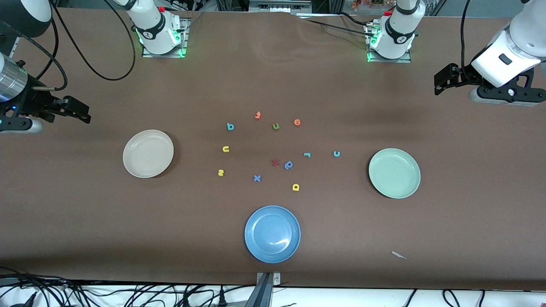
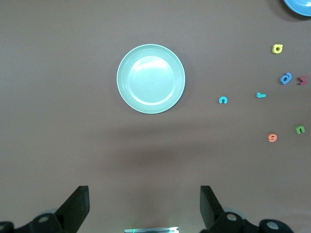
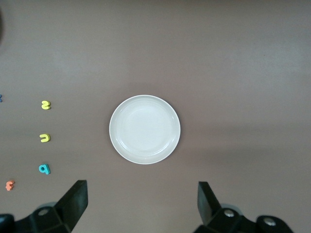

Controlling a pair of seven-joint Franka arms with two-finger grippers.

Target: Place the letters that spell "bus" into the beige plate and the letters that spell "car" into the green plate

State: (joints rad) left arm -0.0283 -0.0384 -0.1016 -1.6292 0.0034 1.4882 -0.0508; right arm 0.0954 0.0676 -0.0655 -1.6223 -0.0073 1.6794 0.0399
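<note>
The beige plate [image 1: 148, 153] [image 3: 145, 129] lies empty toward the right arm's end. Beside it on the table are the teal "b" [image 1: 230, 126], yellow "u" [image 1: 225, 149] and yellow "s" [image 1: 221, 172]. Toward the left arm's end the green plate [image 1: 394, 173] [image 2: 151, 78] also lies empty. The teal "c" [image 1: 336, 154], teal "r" [image 1: 307, 154] and yellow "a" [image 1: 295, 187] lie on the cloth beside it. My left gripper [image 1: 441, 83] [image 2: 145, 204] hangs open high over its table end, holding nothing. My right gripper [image 1: 83, 113] [image 3: 141, 201] hangs open and empty over the other end.
A blue plate [image 1: 272, 234] sits nearest the front camera. Other letters lie in the middle: a green "u" [image 1: 276, 126], an orange "f" [image 1: 257, 115], an orange round letter [image 1: 297, 122], a red letter [image 1: 275, 162], a blue rounded letter [image 1: 288, 165] and a blue "x" [image 1: 257, 178].
</note>
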